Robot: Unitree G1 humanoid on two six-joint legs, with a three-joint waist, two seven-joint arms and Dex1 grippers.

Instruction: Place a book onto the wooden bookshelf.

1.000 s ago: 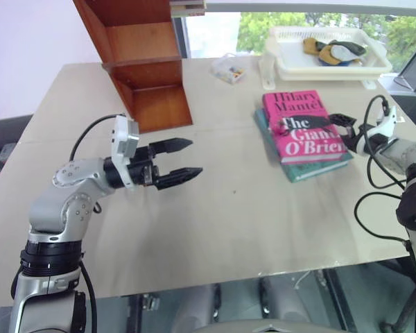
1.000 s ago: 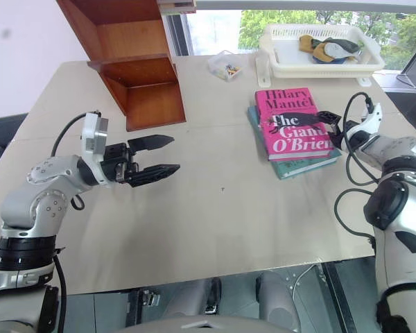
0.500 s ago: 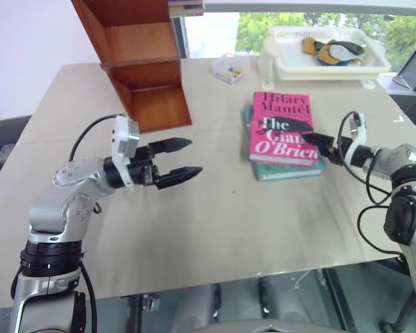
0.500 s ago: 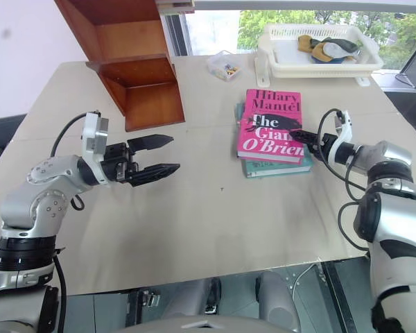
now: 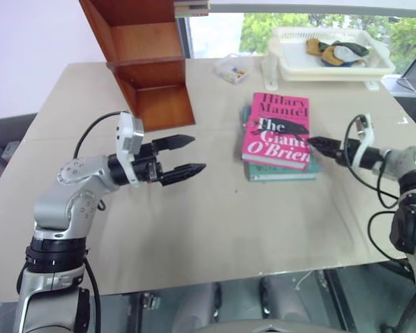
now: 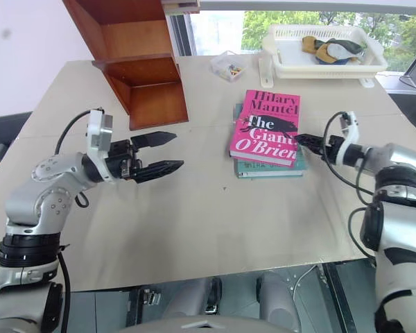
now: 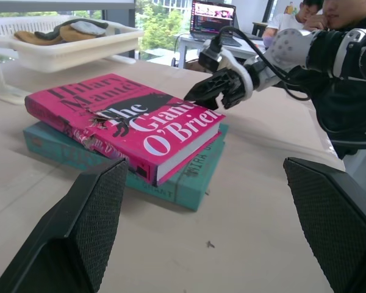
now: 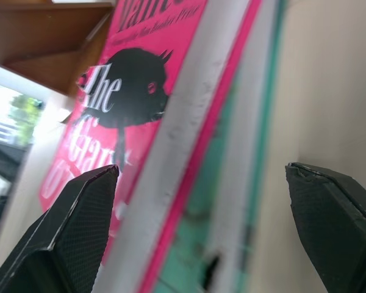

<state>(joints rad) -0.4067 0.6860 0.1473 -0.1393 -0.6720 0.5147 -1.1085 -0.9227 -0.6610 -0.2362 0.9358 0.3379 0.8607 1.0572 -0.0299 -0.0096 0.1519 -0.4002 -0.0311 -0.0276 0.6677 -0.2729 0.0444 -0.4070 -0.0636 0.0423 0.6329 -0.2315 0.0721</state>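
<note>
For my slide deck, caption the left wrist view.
Right tool at the pink book, stacked on a teal book on the table.

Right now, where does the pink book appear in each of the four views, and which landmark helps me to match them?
Left eye view: the pink book lies right of centre on a teal book.
Right eye view: pink book right of centre, near the right gripper.
Left wrist view: pink book left of centre.
Right wrist view: its cover and page edge up close.
Shared landmark: the teal book underneath.
</note>
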